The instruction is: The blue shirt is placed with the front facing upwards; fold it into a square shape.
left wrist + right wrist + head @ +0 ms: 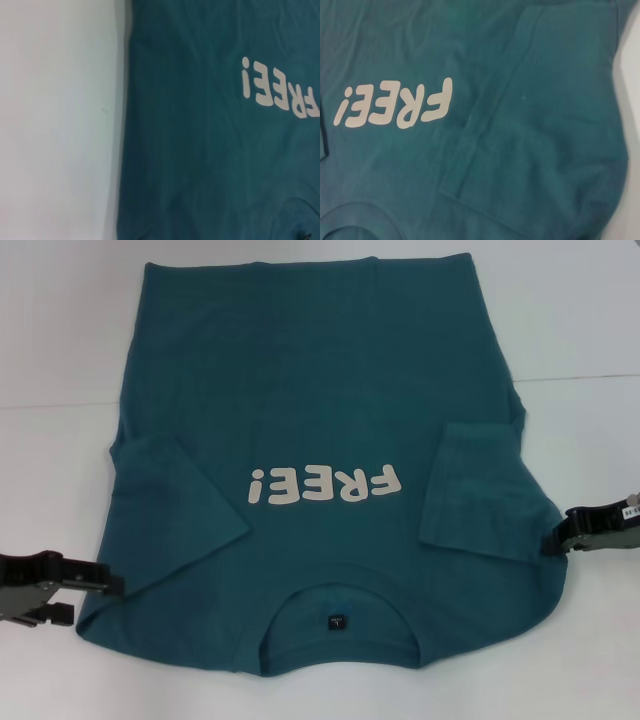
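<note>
Lying front up on the white table (pixel 60 360), the blue shirt (pixel 300 390) has its collar at the near edge and its hem at the far edge, so the white "FREE!" lettering (pixel 325 483) reads upside down from the robot's side. Both sleeves are already turned inward over the chest, which narrows the body toward a rectangle; I judge this the preparation for the lengthwise folds that would make the square.

The left tool (pixel 100 585) sits at the near-left shoulder edge of the shirt, hovering above the cloth. The right tool (pixel 560 532) sits at the right shoulder edge, against the cloth. Placement at the two outer shoulders suggests a paired grasp to carry the collar end toward the hem. Whether the right tool is clamped on fabric or merely touching it, I cannot tell; the left is open and not yet holding any.

Count: one shirt, two folded sleeves, one neck tag (pixel 338 622), one line of lettering, two tools.
</note>
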You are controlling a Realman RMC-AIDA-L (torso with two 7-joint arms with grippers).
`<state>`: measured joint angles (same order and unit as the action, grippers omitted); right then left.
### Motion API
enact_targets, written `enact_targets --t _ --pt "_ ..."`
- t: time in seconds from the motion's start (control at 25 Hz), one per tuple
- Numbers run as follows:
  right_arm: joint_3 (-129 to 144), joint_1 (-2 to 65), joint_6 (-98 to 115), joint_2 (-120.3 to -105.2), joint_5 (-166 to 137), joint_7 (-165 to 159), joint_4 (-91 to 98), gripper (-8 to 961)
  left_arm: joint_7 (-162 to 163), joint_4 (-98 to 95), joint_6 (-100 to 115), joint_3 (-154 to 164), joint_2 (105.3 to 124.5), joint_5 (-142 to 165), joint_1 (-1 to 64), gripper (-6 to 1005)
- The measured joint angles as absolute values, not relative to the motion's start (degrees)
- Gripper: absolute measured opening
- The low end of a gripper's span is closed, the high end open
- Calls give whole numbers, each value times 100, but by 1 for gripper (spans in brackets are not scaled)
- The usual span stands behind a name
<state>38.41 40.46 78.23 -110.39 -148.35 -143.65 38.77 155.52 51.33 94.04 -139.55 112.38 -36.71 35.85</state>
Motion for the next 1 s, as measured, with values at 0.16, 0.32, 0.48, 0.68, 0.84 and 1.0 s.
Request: enact_targets --t 0.16,0.32,0.48,0.68,0.84,1.0 --pt "3840 4045 7824 -11046 -14835 -14356 3877 40 15510 5084 9196 -13916 11258 -3492 3574 872" --pt "3841 4044 7824 -11053 -14836 -14350 3877 40 15488 4925 8951 -13873 11265 -3296 3619 872" --pt "3841 4043 7823 -11056 -14836 -14345 3876 40 15452 4798 8774 -13816 11273 -3270 3660 872" --pt "3840 4043 7822 -11060 -14836 -14333 3876 40 15448 4769 8636 -13753 11319 -3248 3692 872" --pt "3841 4054 7822 -11081 -14836 -14293 3876 40 15446 4626 8533 -13666 11333 -3227 3750 872" --pt "3841 4062 7815 -11083 -14836 -14289 3876 40 15445 4460 8420 -13616 11303 -3223 3816 872"
